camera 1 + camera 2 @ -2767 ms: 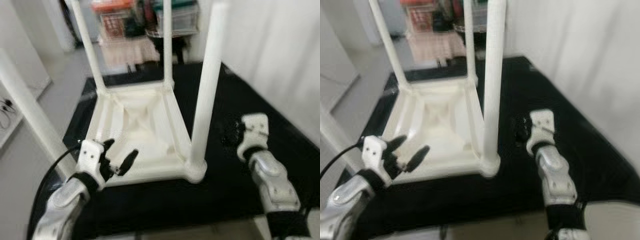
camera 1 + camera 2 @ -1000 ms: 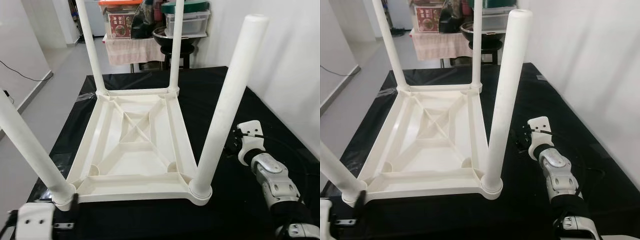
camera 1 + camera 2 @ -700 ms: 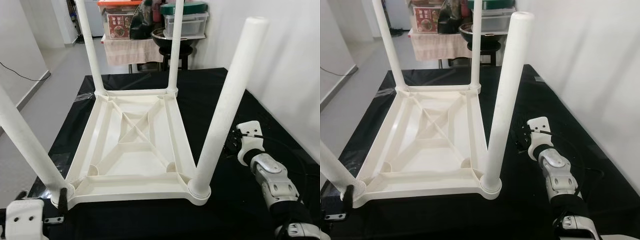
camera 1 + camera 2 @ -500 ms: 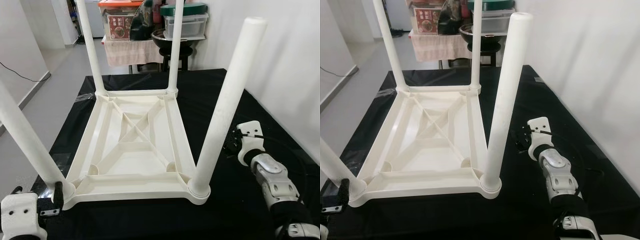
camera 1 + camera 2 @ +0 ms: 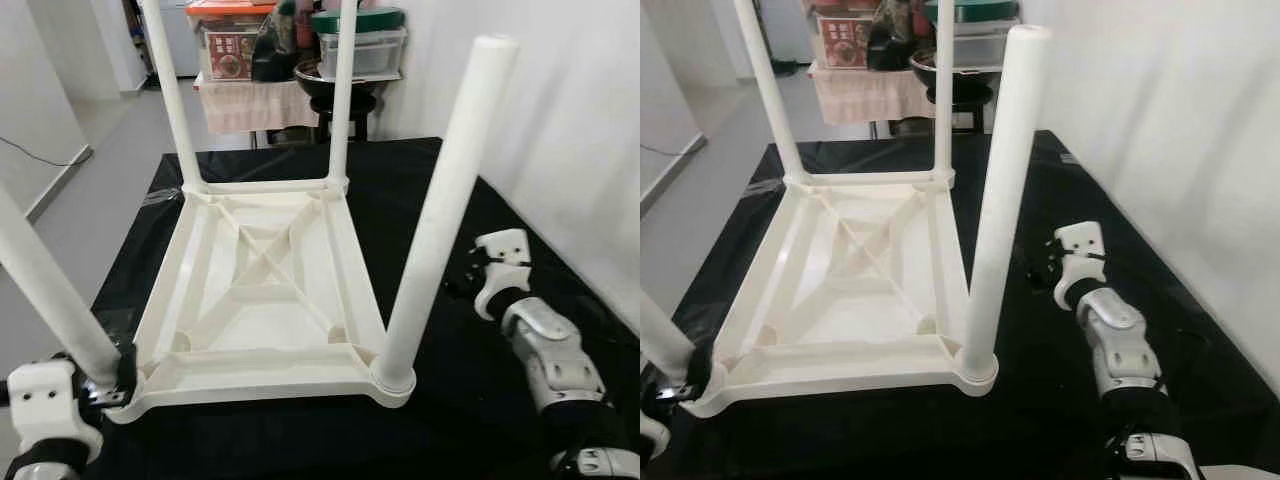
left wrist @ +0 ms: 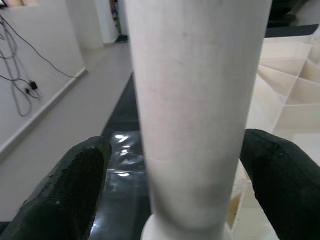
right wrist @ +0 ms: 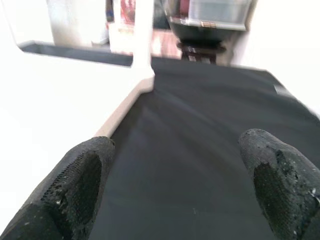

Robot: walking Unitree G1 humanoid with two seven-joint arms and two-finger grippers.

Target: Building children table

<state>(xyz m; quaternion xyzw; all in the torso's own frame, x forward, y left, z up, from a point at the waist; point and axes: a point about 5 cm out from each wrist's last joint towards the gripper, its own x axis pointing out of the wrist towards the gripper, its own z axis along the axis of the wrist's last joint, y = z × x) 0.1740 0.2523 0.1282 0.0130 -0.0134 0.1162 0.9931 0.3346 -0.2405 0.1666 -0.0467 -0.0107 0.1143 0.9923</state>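
Left gripper (image 6: 195,165) is set around near-left leg (image 5: 45,290) at base, 7 o'clock of upturned table (image 5: 262,290); fingers spread, leg flanked, contact not discernible. Right gripper (image 5: 1045,268) is held spread at 3 o'clock. Leg-seating step judged; closing grip needed next.

A cream-white table (image 5: 265,290) stands on a plain black cloth (image 5: 470,400); the rough-looking fingers (image 6: 75,185) are black.
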